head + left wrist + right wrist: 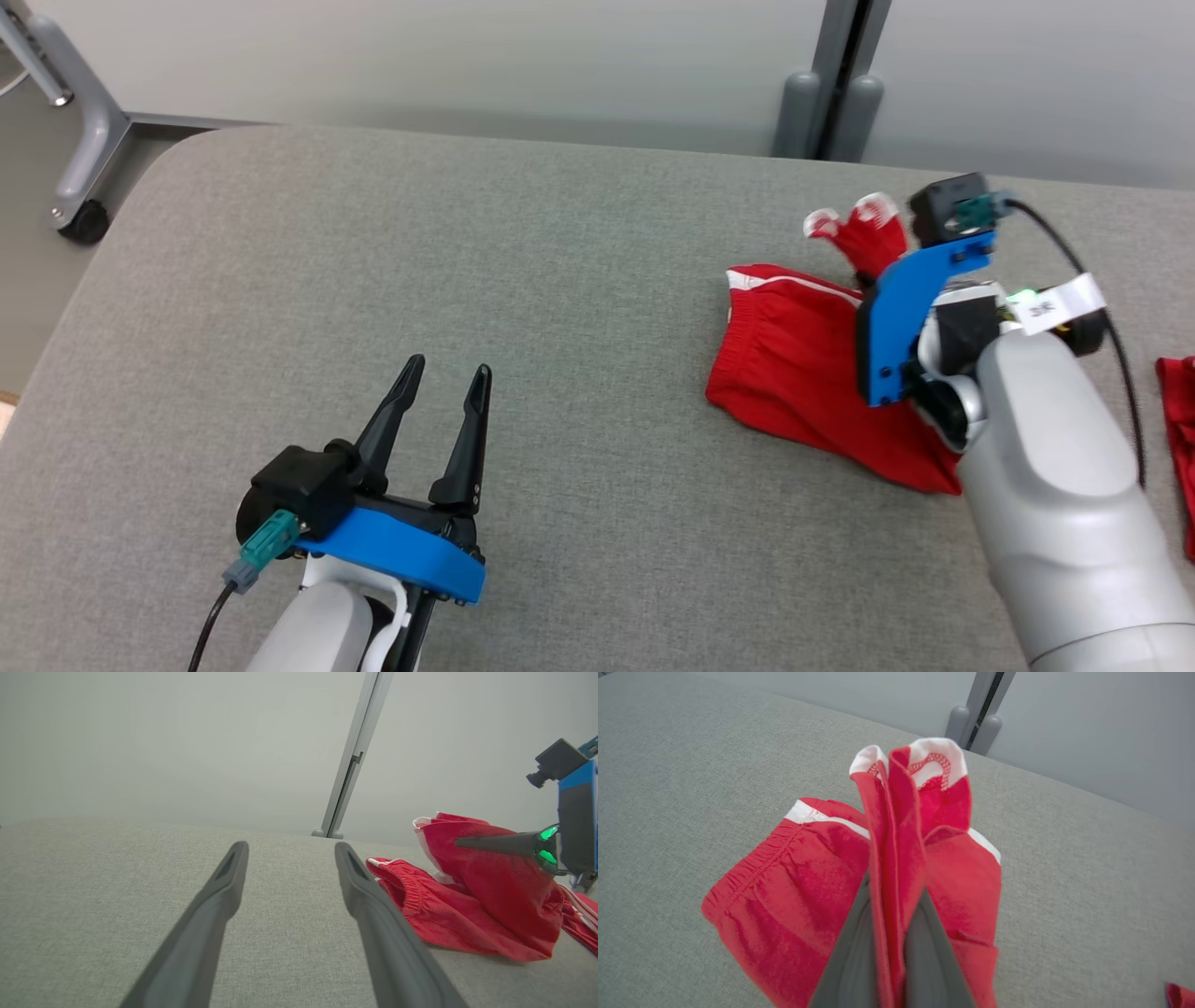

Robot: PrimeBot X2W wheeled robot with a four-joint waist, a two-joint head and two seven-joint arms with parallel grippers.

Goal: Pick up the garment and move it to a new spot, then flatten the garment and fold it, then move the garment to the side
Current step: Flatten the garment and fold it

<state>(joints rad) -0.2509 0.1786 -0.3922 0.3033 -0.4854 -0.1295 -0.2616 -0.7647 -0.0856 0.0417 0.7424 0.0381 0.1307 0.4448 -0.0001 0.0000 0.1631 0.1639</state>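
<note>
The garment [794, 364] is a pair of red shorts with white trim and an elastic waistband, lying on the grey table [467, 280] at the right. My right gripper [878, 266] is shut on a pinched-up fold of it, and the white-edged hem sticks up past the fingers. The right wrist view shows the red fabric [892, 858] squeezed between the two dark fingers [850, 952]. In the left wrist view the garment [448, 905] lies to the right, with a right finger [495, 843] against it. My left gripper [439, 392] stands open at the lower left, holding nothing, well apart from the garment.
More red cloth [1178, 439] shows at the right edge of the table. A grey post with two rounded feet [831, 112] stands behind the table's far edge. A wheeled metal frame leg [79, 177] stands off the table's far left corner.
</note>
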